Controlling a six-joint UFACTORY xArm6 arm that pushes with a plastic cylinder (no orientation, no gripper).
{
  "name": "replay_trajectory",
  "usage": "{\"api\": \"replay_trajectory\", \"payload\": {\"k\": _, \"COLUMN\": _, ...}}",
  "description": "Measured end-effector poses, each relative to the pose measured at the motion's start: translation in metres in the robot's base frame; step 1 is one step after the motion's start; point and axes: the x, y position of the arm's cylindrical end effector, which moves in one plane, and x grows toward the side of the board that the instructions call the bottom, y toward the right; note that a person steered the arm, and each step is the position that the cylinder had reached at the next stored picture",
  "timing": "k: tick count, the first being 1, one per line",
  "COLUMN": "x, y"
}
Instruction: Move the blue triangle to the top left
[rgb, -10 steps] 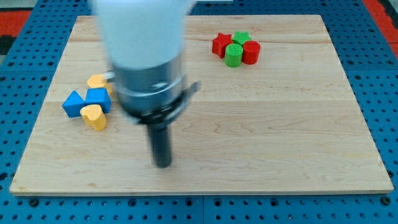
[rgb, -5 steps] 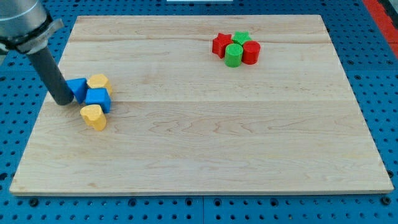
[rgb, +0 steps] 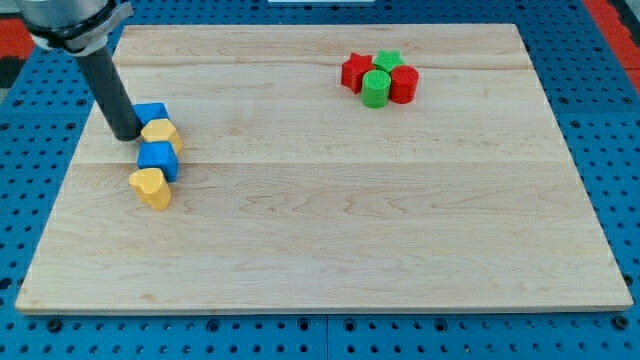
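The blue triangle (rgb: 151, 113) lies near the board's left edge, touching the top of a yellow block (rgb: 160, 133). My tip (rgb: 124, 133) stands on the board just left of the triangle and the yellow block, touching or nearly touching the triangle. Below the yellow block sits a blue cube (rgb: 158, 160), and below that a yellow heart-shaped block (rgb: 151, 187). These four form a short column.
At the view's top right of centre is a tight cluster: a red star-like block (rgb: 354, 71), a green block (rgb: 388, 61), a green cylinder (rgb: 375, 88) and a red cylinder (rgb: 403, 84). The wooden board (rgb: 400, 220) lies on a blue pegboard.
My tip has moved up and a little right along the left side. The blue triangle has been pushed up and right, from left of the yellow block to above it.
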Motion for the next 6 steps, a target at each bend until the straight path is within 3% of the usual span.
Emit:
{"api": "replay_trajectory", "payload": {"k": 2, "x": 0.000, "y": 0.022}}
{"api": "replay_trajectory", "payload": {"k": 5, "x": -0.061, "y": 0.057}}
{"api": "replay_trajectory", "payload": {"k": 6, "x": -0.061, "y": 0.078}}
